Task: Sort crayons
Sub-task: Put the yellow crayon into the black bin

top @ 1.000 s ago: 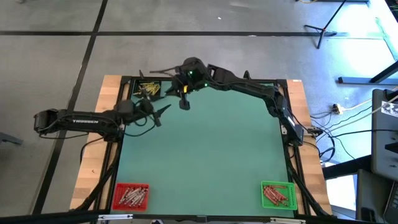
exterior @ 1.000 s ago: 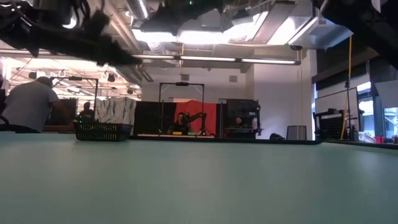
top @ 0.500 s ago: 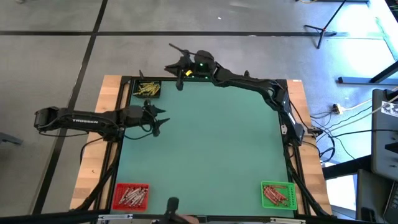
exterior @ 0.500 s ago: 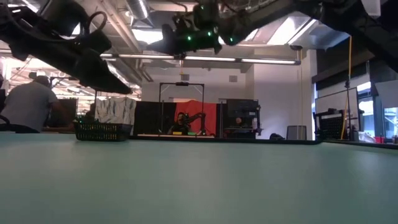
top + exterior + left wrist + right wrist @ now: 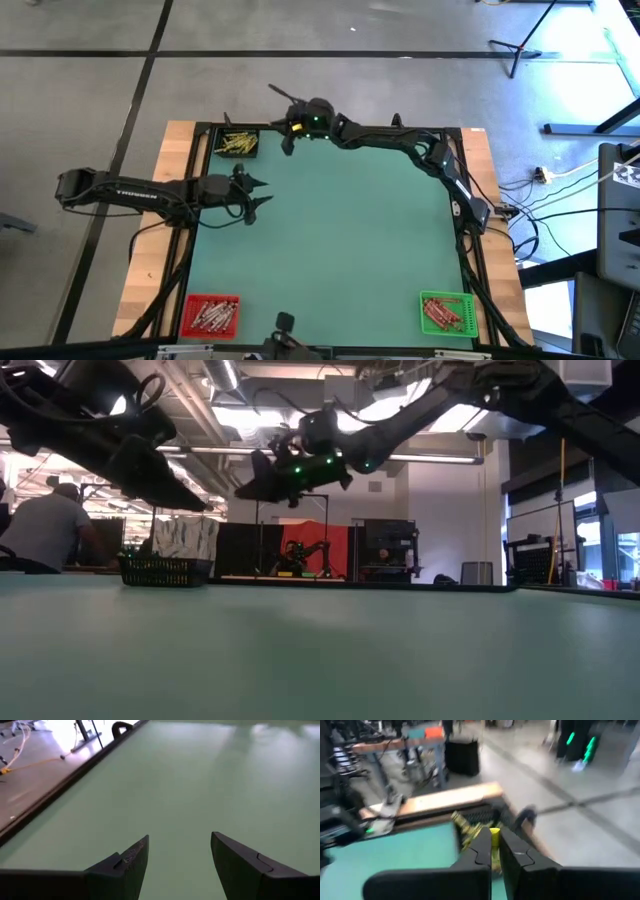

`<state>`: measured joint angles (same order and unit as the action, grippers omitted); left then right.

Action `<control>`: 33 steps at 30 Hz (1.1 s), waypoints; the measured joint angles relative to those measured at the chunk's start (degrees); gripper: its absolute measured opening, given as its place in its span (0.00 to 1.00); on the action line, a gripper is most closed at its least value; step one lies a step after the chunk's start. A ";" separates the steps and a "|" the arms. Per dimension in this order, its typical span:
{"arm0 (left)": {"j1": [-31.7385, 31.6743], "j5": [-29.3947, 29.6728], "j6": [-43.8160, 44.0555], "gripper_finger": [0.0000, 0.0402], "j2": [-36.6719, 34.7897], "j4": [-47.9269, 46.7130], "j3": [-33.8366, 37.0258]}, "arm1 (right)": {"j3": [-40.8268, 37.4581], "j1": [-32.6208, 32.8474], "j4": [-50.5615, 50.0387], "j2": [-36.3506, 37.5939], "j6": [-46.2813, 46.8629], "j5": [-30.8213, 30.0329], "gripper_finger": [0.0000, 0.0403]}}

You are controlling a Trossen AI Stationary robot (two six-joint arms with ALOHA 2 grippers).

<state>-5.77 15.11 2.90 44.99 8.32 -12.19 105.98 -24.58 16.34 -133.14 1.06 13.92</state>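
Observation:
My right gripper [image 5: 492,851] is shut on a yellow crayon [image 5: 494,839]. It hangs over the table's far edge [image 5: 288,140], just right of the black bin [image 5: 237,143], which holds several yellow crayons [image 5: 465,831]. In the low view this gripper [image 5: 250,488] is well above the mat, nearly level and pointing left. My left gripper [image 5: 180,842] stands open above the bare green mat [image 5: 200,780] at the table's left side [image 5: 256,190], with nothing between its fingers. My right gripper pinches the yellow crayon between its two fingers, at their free ends. The crayon's upper end [image 5: 494,833] sticks up past the fingertips. The fingers are close to level and point toward the table's far left corner. The crayon is lifted clear of the table.
A red bin [image 5: 210,315] with several crayons sits at the near left corner. A green bin [image 5: 445,312] with several crayons sits at the near right corner. A dark frame runs around the mat. People and equipment show in the room beyond the table.
My right gripper, still shut on the yellow crayon, has gone from over the mat toward the far edge and the black bin. It has come down and turned somewhat, and is now nearly level. My left gripper has tipped downward and sunk a little, staying open.

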 joint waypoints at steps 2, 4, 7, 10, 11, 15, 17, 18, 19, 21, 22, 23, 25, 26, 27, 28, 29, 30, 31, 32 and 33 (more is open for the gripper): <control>0.43 -0.01 0.76 0.49 -0.01 -2.00 0.00 | 0.15 0.52 -4.16 0.00 2.53 1.53 0.03; 0.83 -0.02 1.84 0.49 0.00 -4.25 0.00 | 0.15 1.54 -8.85 0.00 3.36 2.24 0.03; 1.34 0.00 3.23 0.49 -0.02 -7.74 0.00 | 0.12 3.54 -14.59 0.00 3.41 2.24 0.03; 1.49 -0.01 4.31 0.49 0.00 -10.20 0.00 | 0.12 5.30 -19.49 0.00 3.84 2.53 0.03; 1.49 0.00 4.48 0.49 0.00 -10.40 0.02 | 0.12 5.78 -21.33 0.00 3.80 2.38 0.03; 1.49 0.00 4.67 0.49 0.00 -10.45 0.00 | 0.13 8.25 -27.91 -0.19 0.80 0.46 0.03; 1.49 0.00 4.66 0.49 0.00 -10.43 0.00 | 0.19 9.51 -30.39 -0.69 -1.16 -1.63 0.03; 1.49 0.00 4.63 0.49 0.00 -10.45 0.00 | 0.10 10.01 -31.95 -1.00 -1.43 -2.54 0.04; 1.49 0.00 4.63 0.49 0.00 -10.45 0.00 | 0.10 10.57 -32.11 -1.67 -1.59 -3.36 0.04; 1.49 0.00 4.63 0.49 0.00 -10.45 0.00 | 0.08 11.14 -33.15 -2.16 -1.73 -3.96 0.06; 1.48 0.00 4.65 0.49 -0.01 -10.45 0.01 | 0.06 11.28 -33.55 -2.37 -1.73 -4.16 0.06; 1.47 0.00 4.64 0.49 0.00 -10.45 0.00 | 0.09 11.47 -32.47 -2.72 -1.73 -4.75 0.08; 1.47 0.00 4.63 0.49 -0.02 -10.39 0.00 | 0.18 11.50 -32.28 -2.86 -1.73 -5.74 0.11; 1.45 0.00 4.63 0.49 -0.02 -10.24 0.00 | 0.17 11.49 -32.41 -2.89 -1.74 -5.98 0.14; 1.45 0.00 4.59 0.49 -0.02 -10.26 0.00 | 0.17 11.48 -32.38 -2.91 -1.75 -5.98 0.17; 1.45 0.01 4.57 0.49 -0.02 -10.27 0.02 | 0.17 11.48 -32.43 -2.91 -1.75 -6.00 0.20; 1.45 0.00 4.55 0.49 -0.02 -10.23 0.01 | 0.17 11.48 -32.42 -2.91 -1.80 -5.96 0.24; 1.45 0.01 4.52 0.49 -0.02 -10.26 0.00 | 0.17 11.48 -32.43 -2.91 -2.58 -5.89 0.27; 1.45 0.00 4.52 0.49 -0.02 -10.25 0.02 | 0.17 11.48 -33.02 -2.64 -3.34 -5.70 0.30; 1.45 0.00 4.54 0.49 -0.02 -10.21 0.01 | 0.04 11.50 -34.50 -2.04 -4.18 -5.55 0.32; 1.45 0.00 4.54 0.49 -0.02 -10.11 0.00 | -0.03 11.82 -35.32 -1.32 -4.98 -5.54 0.34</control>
<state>-4.32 15.11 7.44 44.97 -1.79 -12.19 105.95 -12.76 -18.98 -134.47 -3.92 8.38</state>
